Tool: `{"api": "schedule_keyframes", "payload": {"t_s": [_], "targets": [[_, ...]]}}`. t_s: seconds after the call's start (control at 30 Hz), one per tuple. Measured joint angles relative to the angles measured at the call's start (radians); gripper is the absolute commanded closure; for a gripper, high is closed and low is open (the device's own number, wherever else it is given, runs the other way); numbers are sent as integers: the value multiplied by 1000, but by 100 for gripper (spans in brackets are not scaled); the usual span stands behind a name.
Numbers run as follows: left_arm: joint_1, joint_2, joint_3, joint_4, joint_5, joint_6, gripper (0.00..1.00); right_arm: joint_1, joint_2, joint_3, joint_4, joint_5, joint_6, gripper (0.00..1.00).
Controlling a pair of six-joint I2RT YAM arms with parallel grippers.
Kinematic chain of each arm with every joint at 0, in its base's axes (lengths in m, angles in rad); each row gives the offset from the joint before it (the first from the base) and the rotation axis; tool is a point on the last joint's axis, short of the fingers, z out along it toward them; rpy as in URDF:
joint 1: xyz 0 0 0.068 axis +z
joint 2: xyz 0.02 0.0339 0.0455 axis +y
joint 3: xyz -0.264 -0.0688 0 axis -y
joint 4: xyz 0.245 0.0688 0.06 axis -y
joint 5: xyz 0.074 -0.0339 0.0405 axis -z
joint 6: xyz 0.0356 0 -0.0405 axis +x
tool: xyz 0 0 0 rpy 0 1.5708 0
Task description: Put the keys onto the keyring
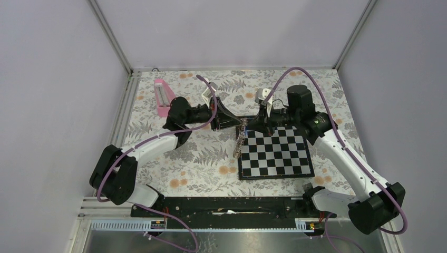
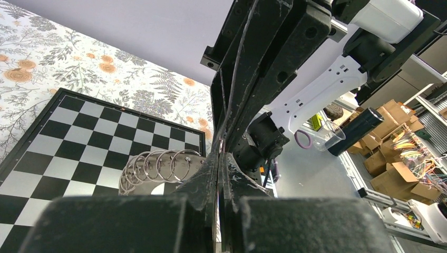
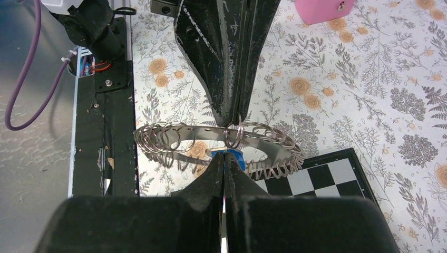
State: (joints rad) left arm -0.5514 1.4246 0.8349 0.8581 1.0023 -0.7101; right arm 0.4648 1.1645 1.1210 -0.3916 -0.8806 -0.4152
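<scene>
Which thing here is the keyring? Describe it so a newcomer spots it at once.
Find the chessboard on the floral table; at its left edge the left tool and right tool meet. Held there on edge is the keyring, a grey metal band; it alone is hung with many small wire loops.

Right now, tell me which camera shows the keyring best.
Right wrist: the keyring spans the frame, with its band and small loops clear. Left wrist shows only one looped section. Top external shows just a thin edge-on strip.
</scene>
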Motion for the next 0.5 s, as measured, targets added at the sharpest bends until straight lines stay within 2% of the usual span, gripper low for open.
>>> {"api": "schedule_keyframes", "payload": {"t_s": [0.13,0.2,0.33,0.5], "targets": [[0,5,0,-3,-4,-6,100,13,2,-18,17,6,2,98],[0,6,0,-4,-8,-6,100,24,8,-22,26,11,7,87],[4,6,0,-24,-25,6,100,35,25,-23,39,35,30,69],[3,6,0,-54,-38,38,100,42,22,-24,39,79,41,62]]}}
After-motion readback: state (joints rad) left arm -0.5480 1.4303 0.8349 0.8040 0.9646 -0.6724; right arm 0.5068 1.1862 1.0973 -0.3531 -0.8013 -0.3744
